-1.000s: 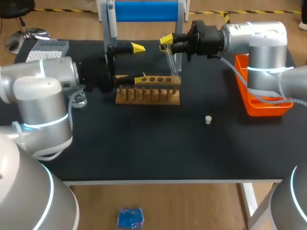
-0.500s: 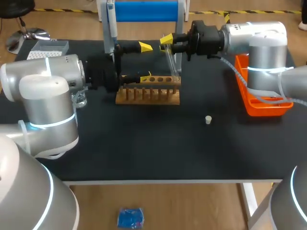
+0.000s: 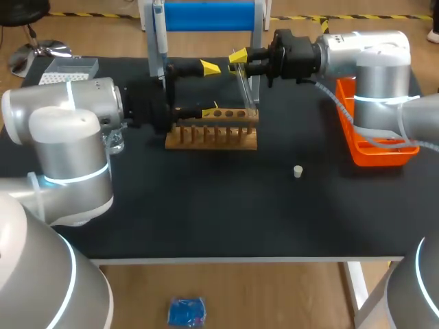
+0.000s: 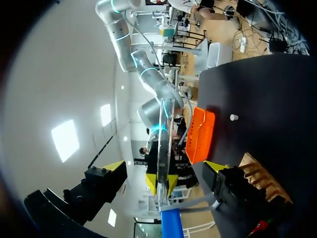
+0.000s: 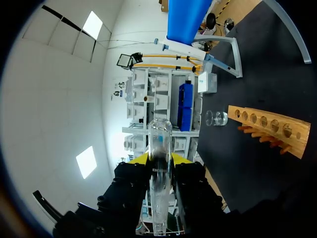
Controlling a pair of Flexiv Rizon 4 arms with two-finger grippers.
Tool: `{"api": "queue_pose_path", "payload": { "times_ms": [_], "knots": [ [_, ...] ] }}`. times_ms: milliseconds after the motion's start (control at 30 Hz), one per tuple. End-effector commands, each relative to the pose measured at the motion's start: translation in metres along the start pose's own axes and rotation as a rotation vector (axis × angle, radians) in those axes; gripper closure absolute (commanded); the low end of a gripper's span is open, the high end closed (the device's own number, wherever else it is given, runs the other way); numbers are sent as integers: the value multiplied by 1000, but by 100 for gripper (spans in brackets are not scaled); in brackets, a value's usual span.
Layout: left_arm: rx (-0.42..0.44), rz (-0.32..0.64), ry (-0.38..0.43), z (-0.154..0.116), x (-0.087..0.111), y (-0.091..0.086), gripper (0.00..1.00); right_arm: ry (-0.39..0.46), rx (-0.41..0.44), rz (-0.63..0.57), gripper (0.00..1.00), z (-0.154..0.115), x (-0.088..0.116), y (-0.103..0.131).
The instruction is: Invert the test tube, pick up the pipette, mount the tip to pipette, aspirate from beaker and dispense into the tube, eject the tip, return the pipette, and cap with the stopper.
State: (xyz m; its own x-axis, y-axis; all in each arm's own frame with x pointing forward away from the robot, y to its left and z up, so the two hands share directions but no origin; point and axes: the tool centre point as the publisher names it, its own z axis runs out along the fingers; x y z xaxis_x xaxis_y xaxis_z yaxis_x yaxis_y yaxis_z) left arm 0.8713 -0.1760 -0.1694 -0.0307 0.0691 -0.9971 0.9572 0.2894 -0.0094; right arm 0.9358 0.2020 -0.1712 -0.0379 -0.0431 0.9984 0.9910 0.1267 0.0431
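Note:
My right gripper (image 3: 237,62) is shut on a clear test tube (image 3: 245,86), held tilted above the right end of the wooden rack (image 3: 211,131). In the right wrist view the tube (image 5: 159,168) stands between that gripper's yellow tips (image 5: 159,159). My left gripper (image 3: 210,88) is open, its fingers spread wide just left of the tube. From the left wrist the tube (image 4: 165,144) is ahead, in line with the gap of the left gripper (image 4: 166,167), untouched. The pipette (image 3: 159,34) hangs on the blue stand (image 3: 209,15). A small stopper (image 3: 298,171) lies right of the rack.
A glass beaker (image 3: 113,142) sits beside my left arm, and a tip box (image 3: 65,72) stands at the back left. An orange bin (image 3: 376,147) is at the right edge, under my right arm.
My left gripper has moved right, toward the tube, and stayed open. The right arm and the tube have not moved.

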Motion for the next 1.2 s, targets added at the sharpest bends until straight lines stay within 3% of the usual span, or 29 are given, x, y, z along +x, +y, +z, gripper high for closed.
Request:
{"api": "queue_pose_path", "payload": {
  "times_ms": [33, 267, 633, 1133, 1167, 1200],
  "knots": [
    [14, 12, 15, 15, -1, 5, 0, -4, 0, 0, 100, -1, 1, 0],
    [31, 53, -10, 28, -8, 2, 0, -4, 0, 0, 100, -1, 1, 0],
    [140, 58, -21, 54, -13, -4, 0, -4, 0, 0, 100, -1, 1, 0],
    [215, 24, -25, 60, -12, -8, 0, -4, 0, 0, 100, -1, 1, 0],
    [220, 25, -25, 60, -12, -9, 14, -4, 0, 0, 100, -1, 1, 0],
    [221, 23, -22, 61, -11, -10, 35, -4, 0, 0, 100, -1, 1, 0]
  ]
}}
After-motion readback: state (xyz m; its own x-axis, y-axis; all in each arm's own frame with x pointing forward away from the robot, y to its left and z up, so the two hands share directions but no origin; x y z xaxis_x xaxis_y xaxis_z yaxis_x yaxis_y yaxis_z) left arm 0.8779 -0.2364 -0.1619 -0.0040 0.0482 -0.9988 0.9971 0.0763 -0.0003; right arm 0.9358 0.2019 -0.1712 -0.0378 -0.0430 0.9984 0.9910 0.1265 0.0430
